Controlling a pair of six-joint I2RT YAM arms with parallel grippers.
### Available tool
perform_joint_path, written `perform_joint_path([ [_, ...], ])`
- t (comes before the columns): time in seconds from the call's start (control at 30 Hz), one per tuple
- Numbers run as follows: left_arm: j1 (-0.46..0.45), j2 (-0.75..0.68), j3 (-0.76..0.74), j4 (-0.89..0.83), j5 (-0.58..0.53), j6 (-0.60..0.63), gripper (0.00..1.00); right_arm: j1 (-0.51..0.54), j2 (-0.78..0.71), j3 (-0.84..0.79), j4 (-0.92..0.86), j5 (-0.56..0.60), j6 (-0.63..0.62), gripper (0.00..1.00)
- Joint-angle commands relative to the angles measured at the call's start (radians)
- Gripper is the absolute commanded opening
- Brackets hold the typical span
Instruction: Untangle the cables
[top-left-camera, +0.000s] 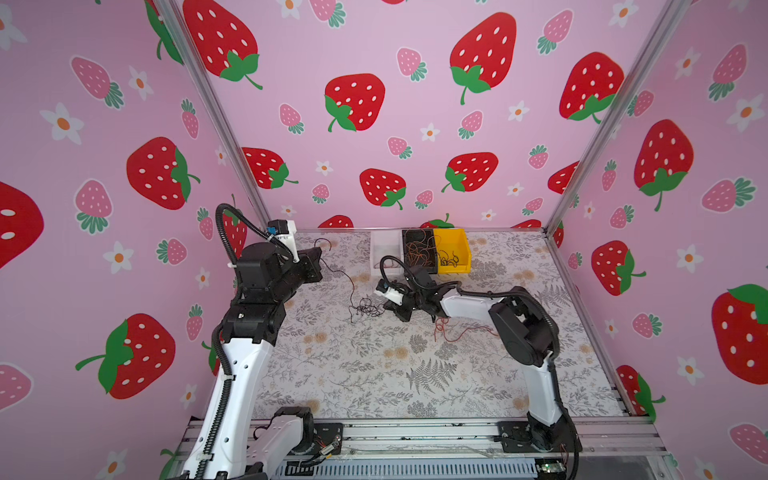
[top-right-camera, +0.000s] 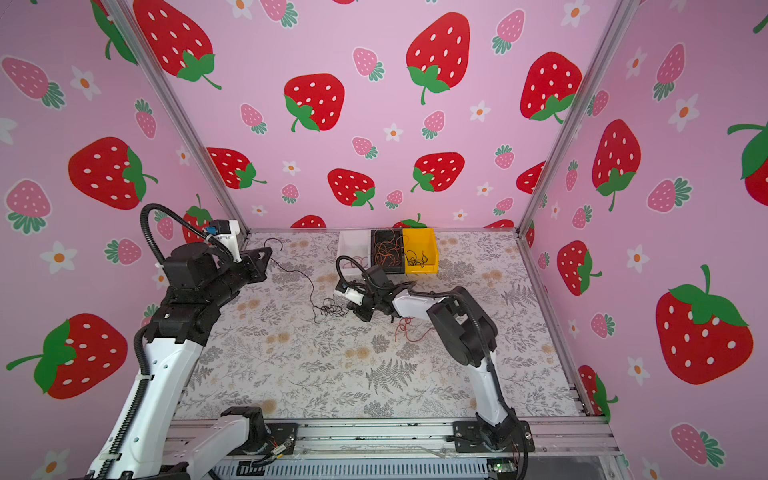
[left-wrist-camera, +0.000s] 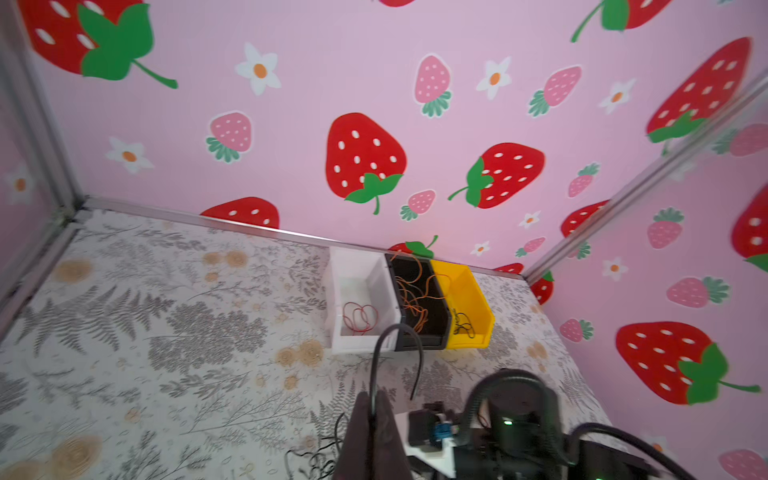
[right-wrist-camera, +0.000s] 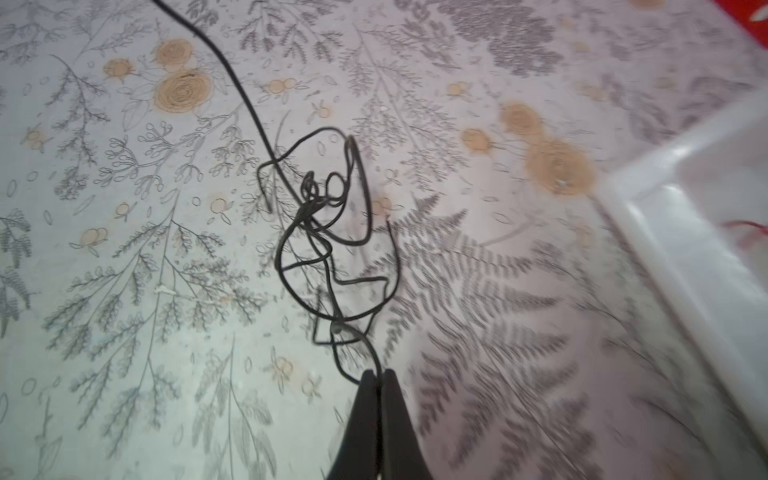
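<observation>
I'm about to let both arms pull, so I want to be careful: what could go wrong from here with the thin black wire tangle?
The left gripper and right gripper are both shut on strands of the thin black wire tangle; pulling apart may tighten its knot rather than loosen it.
The right gripper pinches the strand at its very tips, so it may slip.
Loose thin red wires lie beside the right arm, which may drag them.

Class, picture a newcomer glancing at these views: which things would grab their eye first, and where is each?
The pink strawberry walls enclose the whole cell. In the middle of the table, a black cable tangle stretches between the left gripper and the right gripper, both shut on it. At the far edge stand a white bin, a black bin and a yellow bin, side by side.
</observation>
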Motion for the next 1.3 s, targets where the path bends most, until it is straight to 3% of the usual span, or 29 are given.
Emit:
perform_joint_path([
  [0.0, 0.048, 0.019, 0.073, -0.082, -0.165, 0.010, 0.00, -0.090, -0.151, -0.079, 0.013, 0.071, 0.016, 0.00],
  [0.2, 0.097, 0.053, 0.101, -0.057, -0.172, 0.014, 0.00, -0.252, -0.363, -0.227, 0.009, 0.130, 0.024, 0.00],
  [0.4, 0.129, 0.109, 0.132, -0.040, -0.161, 0.022, 0.00, -0.402, -0.456, -0.275, 0.006, 0.154, 0.066, 0.00],
  [0.7, 0.168, 0.148, 0.154, -0.051, -0.163, 0.055, 0.00, -0.548, -0.486, -0.295, -0.018, 0.160, 0.104, 0.00],
  [1.27, 0.238, 0.176, 0.129, -0.074, -0.153, 0.073, 0.00, -0.724, -0.519, -0.305, -0.082, 0.215, 0.119, 0.00],
])
